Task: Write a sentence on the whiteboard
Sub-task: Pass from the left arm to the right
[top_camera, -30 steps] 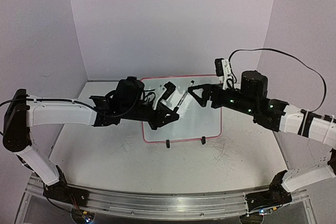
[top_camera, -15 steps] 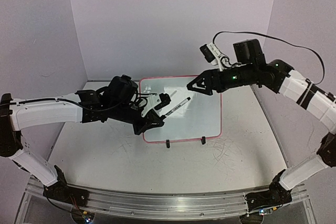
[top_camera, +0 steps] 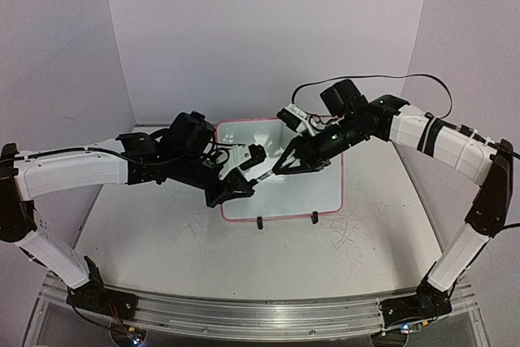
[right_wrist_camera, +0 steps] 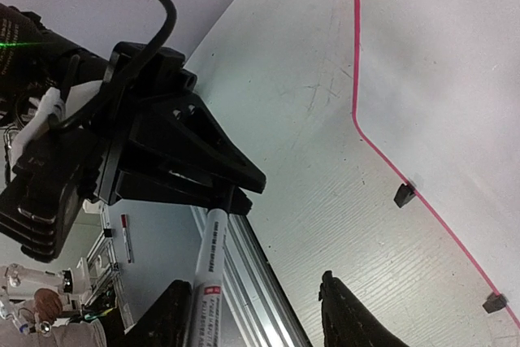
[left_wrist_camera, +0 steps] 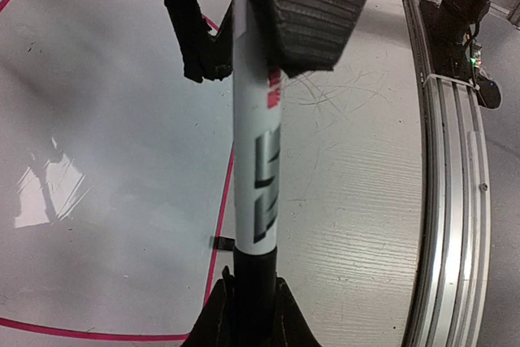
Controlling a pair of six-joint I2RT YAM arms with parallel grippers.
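The whiteboard (top_camera: 313, 191) lies flat on the table, pink-framed, with two black clip feet (top_camera: 259, 222) on its near edge. Its visible surface is blank, so the sentence is not in view. My left gripper (top_camera: 245, 185) is shut on the black end of a white marker (top_camera: 266, 174), holding it above the board's left part. The marker's barrel (left_wrist_camera: 258, 160) runs up to my right gripper (top_camera: 281, 169). In the right wrist view the marker (right_wrist_camera: 205, 270) rests against one of the right gripper's (right_wrist_camera: 250, 282) fingers (right_wrist_camera: 158, 323), with a gap to the other, so these jaws stand open around it.
An aluminium rail (top_camera: 244, 314) runs along the table's near edge, with both arm bases on it. Old pen scribbles (top_camera: 349, 229) mark the tabletop right of the board. Lilac walls close in the back and both sides.
My right arm has swung down and left until its fingers straddle the marker's free end, and its jaws have narrowed. The left arm drew back left earlier and now holds still.
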